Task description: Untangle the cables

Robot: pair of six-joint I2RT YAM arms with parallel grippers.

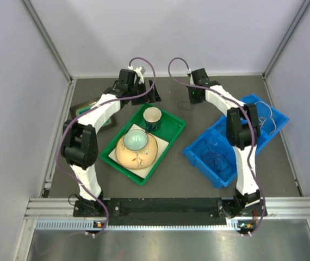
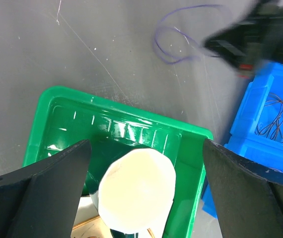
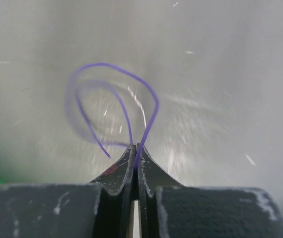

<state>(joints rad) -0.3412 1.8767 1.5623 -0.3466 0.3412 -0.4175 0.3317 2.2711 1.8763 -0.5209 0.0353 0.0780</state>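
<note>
A thin purple cable (image 3: 151, 99) curls in a loose loop over the dark table, and my right gripper (image 3: 135, 148) is shut on it where the loop's ends meet. The left wrist view has the same purple cable (image 2: 169, 37) held above the table with the blurred right gripper (image 2: 241, 42) at its right end. More thin dark cables (image 2: 275, 116) lie inside a blue bin (image 2: 260, 144). My left gripper (image 2: 144, 148) hangs open above a cream-lined cup (image 2: 136, 188), holding nothing. From above, the right gripper (image 1: 190, 98) and the left gripper (image 1: 144, 93) sit near the table's far side.
A green tray (image 1: 111, 157) in the middle holds a cup (image 1: 152, 117), a pale bowl (image 1: 136, 140) and a tan dish (image 1: 138, 157). Two blue bins (image 1: 196, 155) with thin wires stand at the right. Grey walls enclose the table on three sides.
</note>
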